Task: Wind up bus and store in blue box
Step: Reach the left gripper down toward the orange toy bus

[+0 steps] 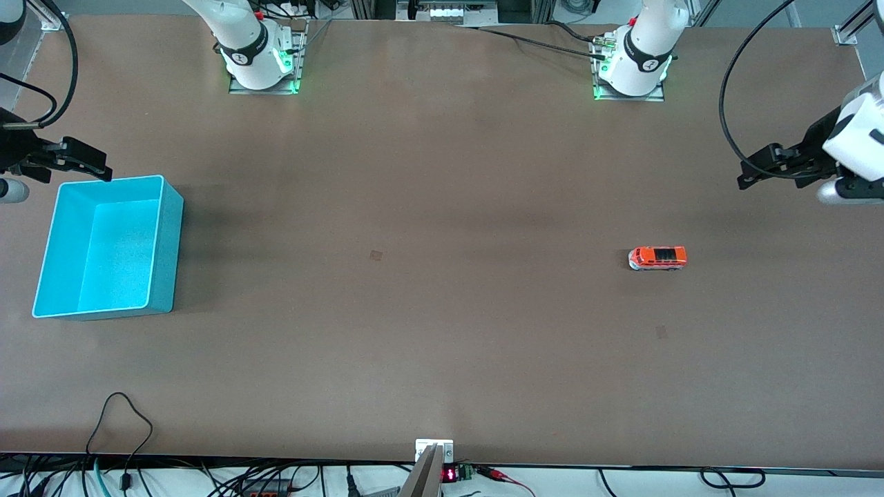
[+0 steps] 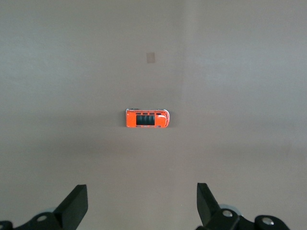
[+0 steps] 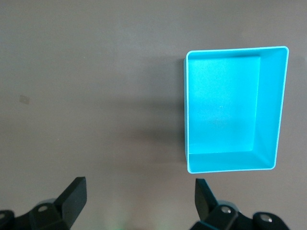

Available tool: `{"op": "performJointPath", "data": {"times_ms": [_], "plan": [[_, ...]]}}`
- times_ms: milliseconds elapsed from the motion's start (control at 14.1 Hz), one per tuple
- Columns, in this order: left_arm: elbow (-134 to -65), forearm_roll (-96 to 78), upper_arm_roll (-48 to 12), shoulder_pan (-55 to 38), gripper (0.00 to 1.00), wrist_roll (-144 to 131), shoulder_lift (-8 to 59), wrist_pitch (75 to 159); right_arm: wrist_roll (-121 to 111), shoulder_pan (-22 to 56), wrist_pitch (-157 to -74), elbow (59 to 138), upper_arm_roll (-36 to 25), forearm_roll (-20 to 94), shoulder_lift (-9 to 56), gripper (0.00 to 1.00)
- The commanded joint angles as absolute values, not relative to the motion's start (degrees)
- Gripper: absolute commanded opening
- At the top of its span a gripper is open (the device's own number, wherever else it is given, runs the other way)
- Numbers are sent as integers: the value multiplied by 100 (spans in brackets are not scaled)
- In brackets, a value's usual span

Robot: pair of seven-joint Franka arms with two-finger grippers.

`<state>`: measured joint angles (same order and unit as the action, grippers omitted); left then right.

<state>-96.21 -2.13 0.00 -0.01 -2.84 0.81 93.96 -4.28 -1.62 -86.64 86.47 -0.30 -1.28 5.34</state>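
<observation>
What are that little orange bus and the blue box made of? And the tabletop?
The bus looks like glossy painted plastic or die-cast metal; its sheen fits either. The blue box seems thin moulded plastic, smooth, with a faintly speckled floor and a pale rim. The table has a matte brown surface, perhaps laminate or a mat.

L gripper (image 1: pixel 749 176) up over table's L-arm end, fingers (image 2: pixel 74 203) wide apart. R gripper (image 1: pixel 97 166) up at R-arm end, also spread, holding nothing.
</observation>
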Motion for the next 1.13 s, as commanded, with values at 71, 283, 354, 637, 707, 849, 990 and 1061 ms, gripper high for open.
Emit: {"op": "performJointPath", "data": {"times_ms": [71, 283, 354, 637, 707, 849, 990, 1061], "plan": [[-9554, -141, -35, -114, 100, -194, 316, 9229, -334, -149, -8596, 8657, -9, -141, 439, 100], [-9536, -132, -35, -246, 100, -167, 553, 9229, -334, -149, -8604, 8657, 26, -141, 439, 100], [-9527, -123, -35, -307, 100, -167, 745, 9220, -334, -149, -8604, 8657, 26, -141, 439, 100], [-9527, -62, -96, -255, 100, 1251, 1142, 9281, -334, -149, -8604, 8657, 35, -149, 439, 100], [-9553, -62, -97, -211, 100, 1544, 1273, 9325, -334, -149, -8604, 8657, 35, -141, 439, 100], [-9633, 95, -97, -246, 100, 2176, 1344, 9456, -343, -149, -8604, 8657, 35, -141, 439, 100], [-9659, 325, -105, -246, 100, 3534, 1511, 9675, -343, -141, -8604, 8657, 35, -158, 439, 100], [-9711, 316, -105, -203, 100, 4334, 1564, 9920, -343, -149, -8596, 8657, 79, -167, 439, 100]]}}
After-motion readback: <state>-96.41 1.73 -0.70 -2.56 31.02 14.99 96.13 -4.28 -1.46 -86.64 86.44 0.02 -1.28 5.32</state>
